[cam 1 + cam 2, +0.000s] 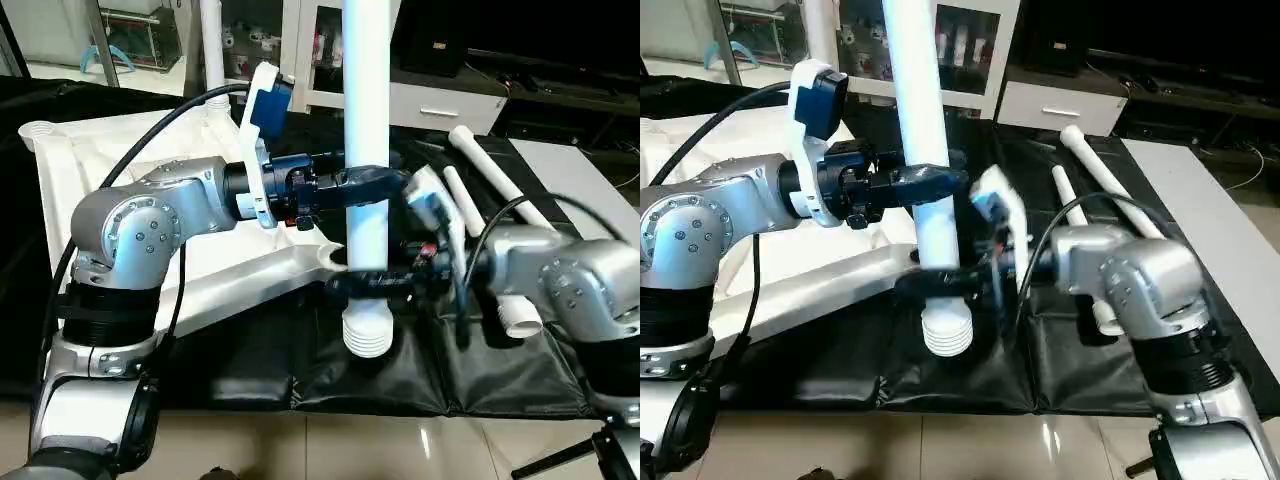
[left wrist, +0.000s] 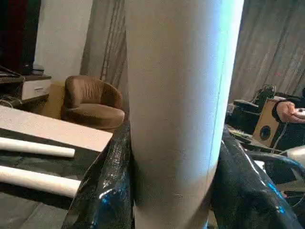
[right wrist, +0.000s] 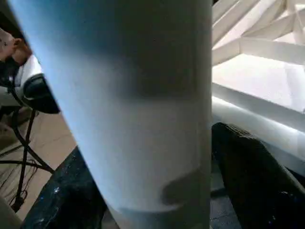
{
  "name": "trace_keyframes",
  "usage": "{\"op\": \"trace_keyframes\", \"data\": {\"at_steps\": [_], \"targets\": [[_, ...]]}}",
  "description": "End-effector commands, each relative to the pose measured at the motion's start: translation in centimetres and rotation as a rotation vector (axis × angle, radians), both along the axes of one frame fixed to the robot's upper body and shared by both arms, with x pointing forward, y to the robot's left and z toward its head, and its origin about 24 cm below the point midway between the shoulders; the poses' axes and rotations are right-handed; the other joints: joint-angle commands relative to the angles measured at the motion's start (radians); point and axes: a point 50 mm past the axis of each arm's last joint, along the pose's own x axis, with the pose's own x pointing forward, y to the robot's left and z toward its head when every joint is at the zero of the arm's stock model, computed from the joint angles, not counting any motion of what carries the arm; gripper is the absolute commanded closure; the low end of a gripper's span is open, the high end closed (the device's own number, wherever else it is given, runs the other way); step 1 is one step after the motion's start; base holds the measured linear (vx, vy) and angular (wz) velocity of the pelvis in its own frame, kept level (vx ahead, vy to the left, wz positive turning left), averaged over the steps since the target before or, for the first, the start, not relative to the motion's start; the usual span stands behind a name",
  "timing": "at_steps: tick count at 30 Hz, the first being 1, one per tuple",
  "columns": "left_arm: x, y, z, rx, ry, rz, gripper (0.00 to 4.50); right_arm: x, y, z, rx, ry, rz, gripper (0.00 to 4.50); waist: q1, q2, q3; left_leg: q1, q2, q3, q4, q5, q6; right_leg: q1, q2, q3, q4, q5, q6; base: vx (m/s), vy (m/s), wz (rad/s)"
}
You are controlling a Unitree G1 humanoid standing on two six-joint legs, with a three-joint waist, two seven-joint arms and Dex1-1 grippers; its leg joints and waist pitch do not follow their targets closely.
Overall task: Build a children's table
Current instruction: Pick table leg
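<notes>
One upright leg (image 1: 366,150) sits clamped in the left gripper (image 1: 372,188); the right gripper (image 1: 368,283) wraps it lower down, grip unclear. Two spare legs (image 1: 495,170) lie far right, one tabletop (image 1: 90,165) upside-down left.

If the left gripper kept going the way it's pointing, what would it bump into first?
The white leg. The left gripper already has its fingers on both sides of it, so the leg is right in its way. Past that, probably the right arm, though depth is unclear.

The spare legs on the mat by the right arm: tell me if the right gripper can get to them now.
Probably not yet: the right gripper is around the upright leg that the left gripper holds. The spare legs lie unobstructed.
</notes>
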Motion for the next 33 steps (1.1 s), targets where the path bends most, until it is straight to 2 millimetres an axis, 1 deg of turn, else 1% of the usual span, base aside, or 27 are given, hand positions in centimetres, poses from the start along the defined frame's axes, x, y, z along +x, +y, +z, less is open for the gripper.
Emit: {"op": "trace_keyframes", "data": {"at_steps": [1,5,9,14,18,21,24,26,28,29,30,31,33], "targets": [[-0.29,-0.55,1.02,-0.008,-0.047,-0.051,2.71,-0.12,-0.15,-0.56,-0.048,0.001,-0.006,1.26,0.003,0.021,-0.070,0.019,0.018,-0.001,-0.073,-0.205,-0.060,0.065,-0.053,0.039,-0.067,-0.250,-0.152,0.000,0.000,0.00],[-0.37,-0.46,0.92,0.002,-0.050,-0.065,2.71,-0.21,-0.15,-0.84,-0.066,-0.001,0.000,1.26,0.004,0.022,-0.070,0.019,0.019,-0.002,-0.073,-0.217,-0.063,0.065,-0.054,0.040,-0.067,-0.265,-0.149,0.000,0.000,0.00],[-0.58,-0.42,0.59,0.026,-0.049,-0.091,2.71,-0.35,-0.29,-0.95,-0.085,-0.009,0.014,1.26,0.005,0.024,-0.070,0.019,0.019,-0.003,-0.073,-0.215,-0.064,0.066,-0.054,0.040,-0.066,-0.253,-0.152,0.000,0.000,0.00],[-0.64,-0.43,0.39,0.040,-0.047,-0.103,2.71,-0.45,-0.39,-0.89,-0.093,-0.019,0.026,1.26,0.005,0.022,-0.071,0.018,0.019,-0.002,-0.072,-0.208,-0.063,0.067,-0.054,0.040,-0.064,-0.248,-0.154,0.000,0.000,0.00],[-0.66,-0.43,0.31,0.047,-0.048,-0.110,2.71,-0.52,-0.43,-0.81,-0.095,-0.029,0.038,1.26,0.005,0.022,-0.070,0.020,0.019,-0.002,-0.072,-0.220,-0.064,0.066,-0.054,0.040,-0.066,-0.266,-0.151,0.000,0.000,0.00],[-0.65,-0.41,0.29,0.049,-0.049,-0.112,2.71,-0.52,-0.46,-0.77,-0.096,-0.035,0.042,1.26,0.005,0.022,-0.071,0.018,0.019,-0.002,-0.071,-0.211,-0.062,0.067,-0.054,0.040,-0.064,-0.250,-0.157,0.000,0.000,0.00],[-0.66,-0.37,0.29,0.050,-0.049,-0.113,2.71,-0.51,-0.48,-0.74,-0.095,-0.039,0.041,1.26,0.006,0.022,-0.071,0.019,0.018,-0.002,-0.071,-0.215,-0.061,0.067,-0.054,0.040,-0.065,-0.254,-0.158,0.000,0.000,0.00],[-0.65,-0.36,0.30,0.050,-0.049,-0.113,2.71,-0.50,-0.47,-0.73,-0.092,-0.038,0.041,1.53,0.006,0.023,-0.071,0.019,0.019,-0.002,-0.071,-0.214,-0.061,0.067,-0.054,0.040,-0.064,-0.255,-0.157,0.000,0.000,0.00],[-0.65,-0.36,0.29,0.049,-0.049,-0.113,2.71,-0.50,-0.46,-0.74,-0.088,-0.037,0.040,1.63,0.005,0.023,-0.071,0.019,0.019,-0.002,-0.070,-0.213,-0.061,0.067,-0.053,0.040,-0.064,-0.248,-0.159,0.000,0.000,0.00],[-0.66,-0.36,0.29,0.049,-0.049,-0.114,2.71,-0.49,-0.46,-0.75,-0.086,-0.036,0.039,1.80,0.006,0.023,-0.071,0.019,0.018,-0.002,-0.071,-0.215,-0.061,0.067,-0.053,0.040,-0.064,-0.252,-0.158,0.000,0.000,0.00],[-0.67,-0.36,0.27,0.050,-0.049,-0.117,2.71,-0.46,-0.48,-0.79,-0.084,-0.032,0.036,1.80,0.006,0.024,-0.071,0.019,0.019,-0.003,-0.071,-0.213,-0.062,0.067,-0.053,0.040,-0.063,-0.250,-0.159,0.000,0.000,0.00],[-0.68,-0.35,0.26,0.051,-0.049,-0.118,2.71,-0.44,-0.49,-0.82,-0.084,-0.031,0.035,1.94,0.006,0.024,-0.071,0.020,0.019,-0.003,-0.071,-0.216,-0.062,0.066,-0.053,0.039,-0.063,-0.249,-0.160,0.000,0.000,0.00],[-0.70,-0.34,0.25,0.050,-0.051,-0.119,2.71,-0.42,-0.49,-0.82,-0.083,-0.030,0.034,2.04,0.006,0.025,-0.072,0.020,0.019,-0.003,-0.071,-0.220,-0.063,0.067,-0.053,0.039,-0.064,-0.250,-0.160,0.000,0.000,0.00]]}}
